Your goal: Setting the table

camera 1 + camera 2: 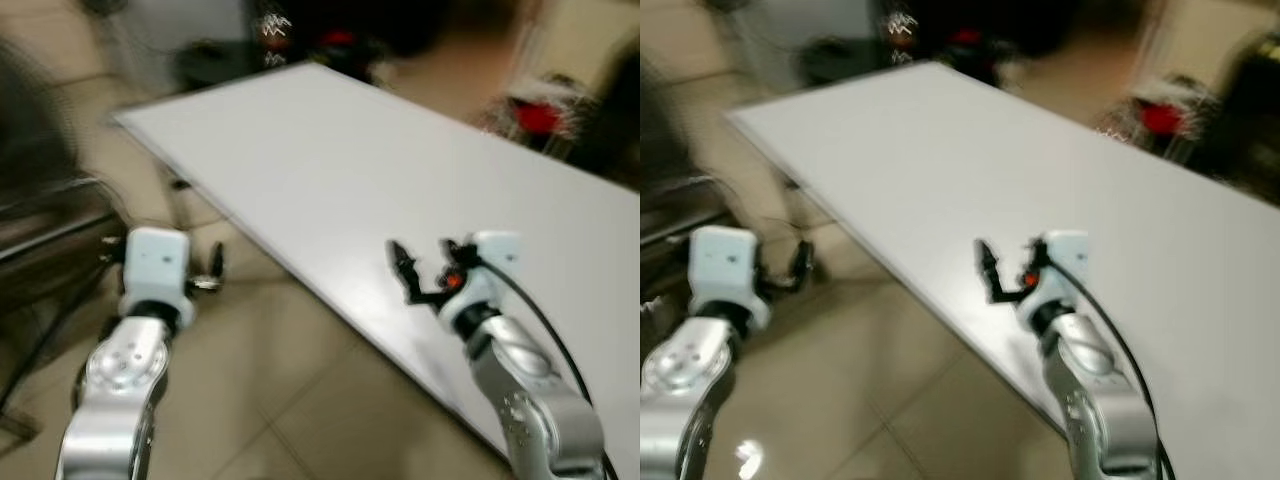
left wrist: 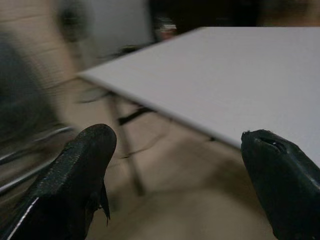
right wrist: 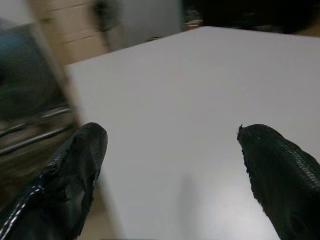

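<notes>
a white worktop was seen running diagonally across the head views, heavily blurred, so the camera was judged to be in motion. no plate, cutlery, cup or other table setting item could be made out on the worktop or in either end effector, so where the task's thing lay could not be told from these frames. the right end effector was held well above the near edge of the worktop, its two black fingers spread wide with nothing between them, bare white surface being seen through the gap. the left end effector was held off the worktop's edge, over the tiled floor, its fingers likewise spread wide and empty, with a dark table leg and the worktop's corner seen ahead of it. blurred red and dark shapes were noted beyond the far edge, too smeared to be named. handling could only be judged in general: tableware was expected to be stiff, smooth and possibly breakable, so a hold at a rim or handle with moderate squeeze would be advised, and thin flat cutlery would likely be hard to lift off so smooth a surface. the task was judged to be at its start, with an item not yet fetched.
</notes>
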Controlling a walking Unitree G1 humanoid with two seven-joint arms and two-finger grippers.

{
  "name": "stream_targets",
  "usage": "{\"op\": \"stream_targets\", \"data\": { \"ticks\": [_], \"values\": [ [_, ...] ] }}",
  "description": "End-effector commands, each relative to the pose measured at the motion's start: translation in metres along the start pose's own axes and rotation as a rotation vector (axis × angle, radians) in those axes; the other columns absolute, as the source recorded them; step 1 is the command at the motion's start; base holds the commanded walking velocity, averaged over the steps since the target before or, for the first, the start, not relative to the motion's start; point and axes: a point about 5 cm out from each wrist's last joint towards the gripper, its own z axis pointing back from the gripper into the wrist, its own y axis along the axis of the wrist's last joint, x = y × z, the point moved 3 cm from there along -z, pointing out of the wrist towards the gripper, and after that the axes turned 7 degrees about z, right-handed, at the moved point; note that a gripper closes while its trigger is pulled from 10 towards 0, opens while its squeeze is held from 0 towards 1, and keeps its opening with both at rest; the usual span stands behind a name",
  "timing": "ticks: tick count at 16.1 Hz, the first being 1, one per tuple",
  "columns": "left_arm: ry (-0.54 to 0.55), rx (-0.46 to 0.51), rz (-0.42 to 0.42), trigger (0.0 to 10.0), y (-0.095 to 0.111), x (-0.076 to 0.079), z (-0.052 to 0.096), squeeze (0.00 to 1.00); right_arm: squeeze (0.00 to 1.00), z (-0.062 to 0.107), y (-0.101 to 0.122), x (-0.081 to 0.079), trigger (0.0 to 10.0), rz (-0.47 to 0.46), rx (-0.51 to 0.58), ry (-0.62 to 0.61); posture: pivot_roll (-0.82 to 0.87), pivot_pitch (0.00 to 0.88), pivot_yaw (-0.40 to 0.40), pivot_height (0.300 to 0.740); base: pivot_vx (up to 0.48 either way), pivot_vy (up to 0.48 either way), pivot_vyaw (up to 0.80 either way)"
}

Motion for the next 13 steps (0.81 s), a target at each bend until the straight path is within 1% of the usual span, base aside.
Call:
{"op": "stream_targets", "data": {
  "ticks": [1,8,11,12,13],
  "values": [
    [-0.020,0.017,0.004,10.0,0.004,0.007,0.001,0.00,1.00,0.000,0.000,0.007,10.0,0.002,0.001,-0.019,0.04,0.000,0.012,0.740,0.000,0.300,0.80],
    [0.010,0.022,0.011,10.0,0.004,0.004,0.006,0.00,1.00,-0.008,-0.002,0.000,10.0,-0.008,0.000,0.033,0.08,0.000,-0.018,0.740,0.000,0.301,0.80],
    [0.009,0.068,0.016,10.0,0.011,0.009,0.008,0.00,1.00,-0.012,-0.005,-0.003,10.0,-0.005,-0.013,0.047,0.09,0.000,-0.023,0.740,0.000,0.000,0.71],
    [0.004,0.068,0.014,10.0,0.011,0.009,0.008,0.00,1.00,-0.014,-0.008,-0.004,10.0,0.005,-0.032,0.042,0.10,0.000,-0.020,0.740,0.000,0.000,0.00],
    [0.003,0.057,-0.003,10.0,0.010,0.009,0.007,0.00,1.00,-0.017,-0.014,-0.002,10.0,0.043,-0.074,0.023,0.10,0.000,-0.018,0.740,0.000,0.000,0.00]
  ]
}}
